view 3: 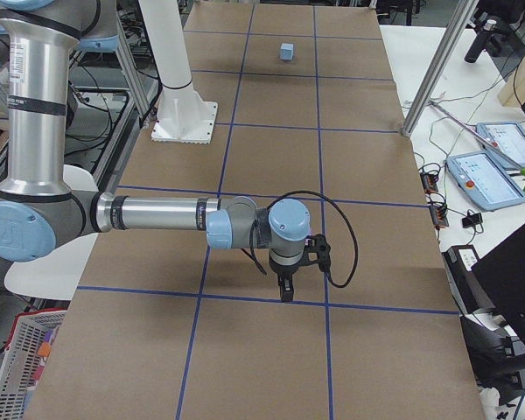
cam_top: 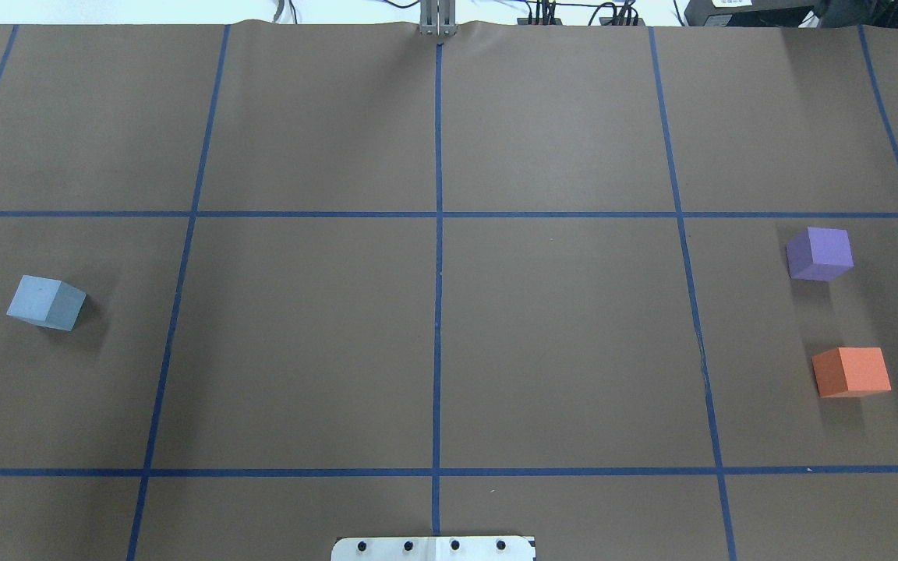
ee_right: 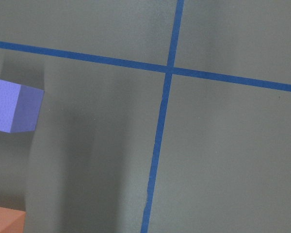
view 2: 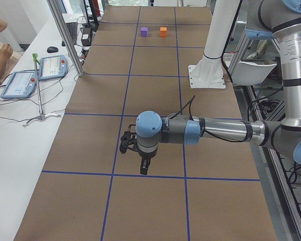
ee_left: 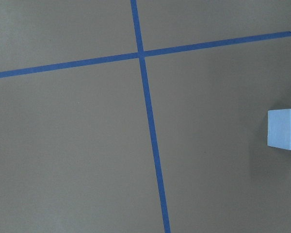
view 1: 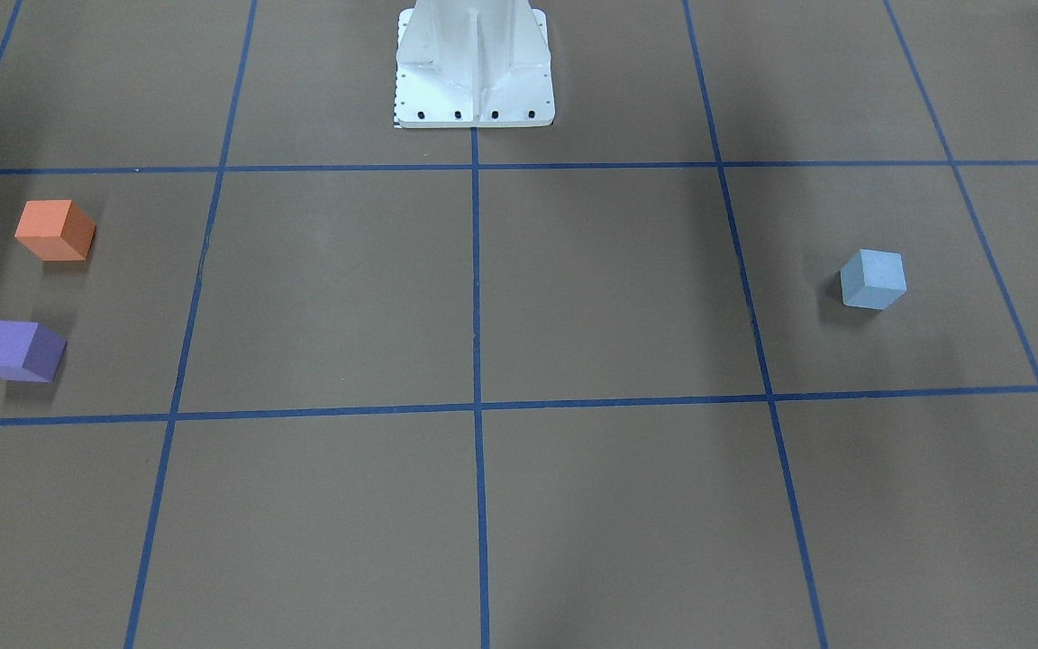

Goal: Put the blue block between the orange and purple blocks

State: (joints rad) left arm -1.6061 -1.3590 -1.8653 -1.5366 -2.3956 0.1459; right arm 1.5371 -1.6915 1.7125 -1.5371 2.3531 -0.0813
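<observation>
The light blue block (cam_top: 46,302) sits alone on the table's left side in the overhead view; it also shows in the front view (view 1: 873,279) and at the right edge of the left wrist view (ee_left: 283,128). The purple block (cam_top: 819,253) and the orange block (cam_top: 851,372) stand on the right side with a gap between them. The right wrist view shows the purple block (ee_right: 12,104) and a corner of the orange block (ee_right: 5,221). My left gripper (view 2: 143,168) and right gripper (view 3: 284,289) hang above the table in the side views only; I cannot tell whether they are open or shut.
Brown paper with a blue tape grid covers the table. The white robot pedestal (view 1: 474,68) stands at the middle of the robot's edge. Metal posts (view 2: 65,37), teach pendants (view 2: 19,83) and an operator sit along the far side.
</observation>
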